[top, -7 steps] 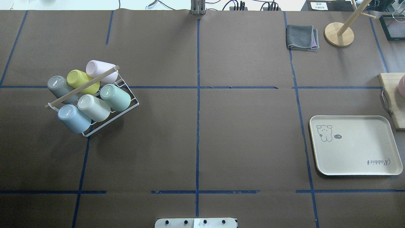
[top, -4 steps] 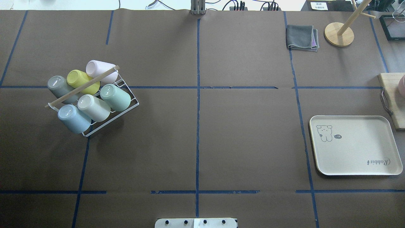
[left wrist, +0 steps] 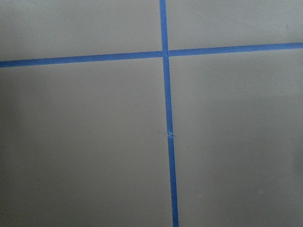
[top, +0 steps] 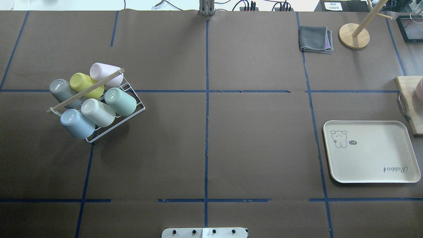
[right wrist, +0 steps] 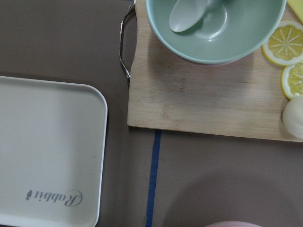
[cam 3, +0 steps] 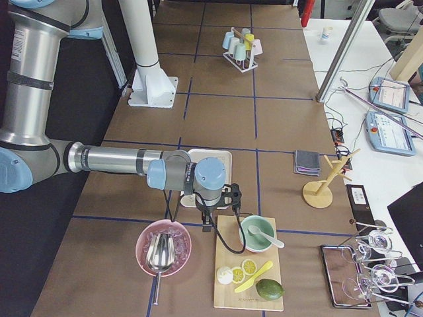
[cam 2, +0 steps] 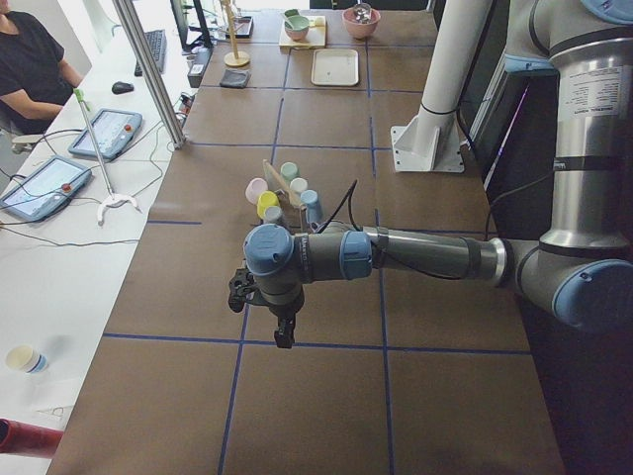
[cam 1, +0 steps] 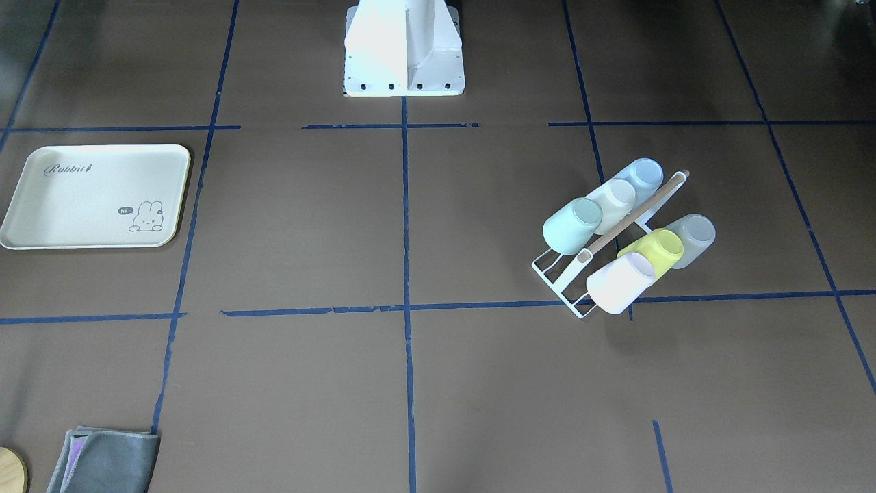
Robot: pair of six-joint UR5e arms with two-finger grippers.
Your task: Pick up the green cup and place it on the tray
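The green cup (top: pixel 120 101) lies tilted on a white wire rack (top: pixel 134 109) at the table's left, beside a cream cup; it also shows in the front view (cam 1: pixel 571 224). The cream tray (top: pixel 370 152) with "Rabbit" script lies empty at the right, and shows in the front view (cam 1: pixel 96 195) and the right wrist view (right wrist: pixel 47 151). My left gripper (cam 2: pixel 283 334) hangs over bare table, well short of the rack. My right gripper (cam 3: pixel 209 226) hovers between the tray and a wooden board. I cannot tell whether either is open or shut.
The rack also holds blue, cream, grey, yellow-green (top: pixel 82 83) and pink cups under a wooden handle bar. A wooden board (right wrist: pixel 199 94) with a green bowl (right wrist: pixel 213 28) and lemon slices lies beside the tray. A pink bowl (cam 3: pixel 163 247), grey cloth (top: pixel 315 39) and wooden stand (top: pixel 354 35) sit nearby.
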